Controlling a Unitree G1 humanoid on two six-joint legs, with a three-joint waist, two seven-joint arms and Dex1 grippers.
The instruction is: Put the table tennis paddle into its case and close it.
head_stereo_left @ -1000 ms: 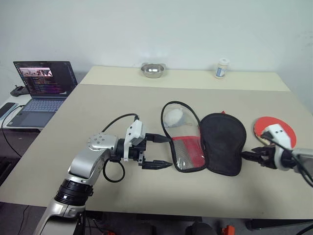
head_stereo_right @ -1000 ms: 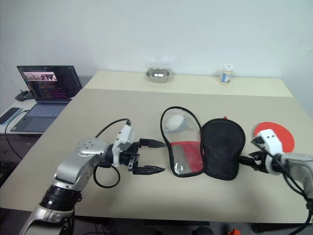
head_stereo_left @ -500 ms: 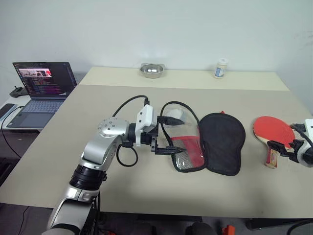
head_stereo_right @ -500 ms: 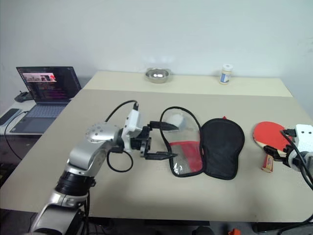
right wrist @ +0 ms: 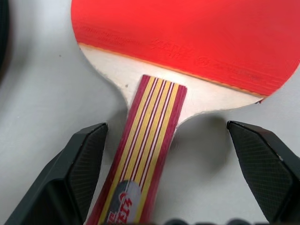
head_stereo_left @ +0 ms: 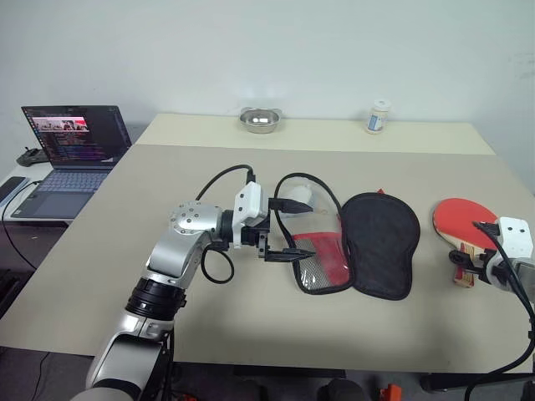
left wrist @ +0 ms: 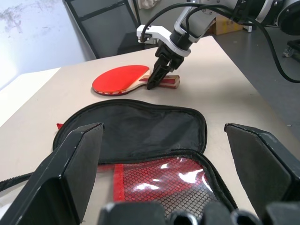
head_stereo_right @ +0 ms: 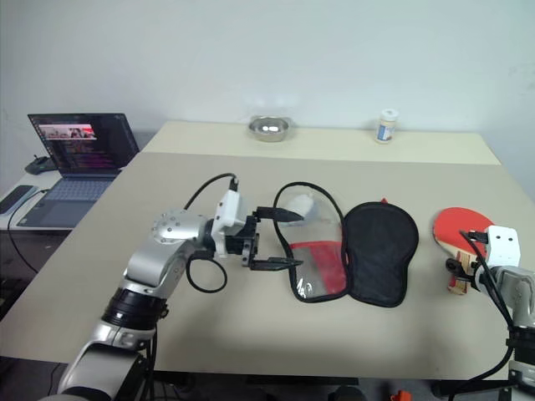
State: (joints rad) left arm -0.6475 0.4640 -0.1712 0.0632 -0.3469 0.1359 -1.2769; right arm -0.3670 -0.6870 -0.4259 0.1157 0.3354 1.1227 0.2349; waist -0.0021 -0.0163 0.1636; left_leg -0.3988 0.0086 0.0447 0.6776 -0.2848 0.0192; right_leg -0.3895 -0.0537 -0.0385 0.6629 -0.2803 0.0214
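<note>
The table tennis paddle [right wrist: 154, 140] lies flat on the table [head_stereo_left: 125, 251], right of the unzipped case [head_stereo_left: 351, 242]; its handle sits between the right gripper's [right wrist: 166, 187] spread fingers. The left gripper [head_stereo_left: 288, 230] gapes beside the case.

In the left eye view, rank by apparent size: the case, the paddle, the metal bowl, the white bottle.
1. case, lying opened flat
2. table tennis paddle, partly covered by the right gripper
3. metal bowl
4. white bottle
The bowl and bottle sit farther back, so they look smaller than they are.
</note>
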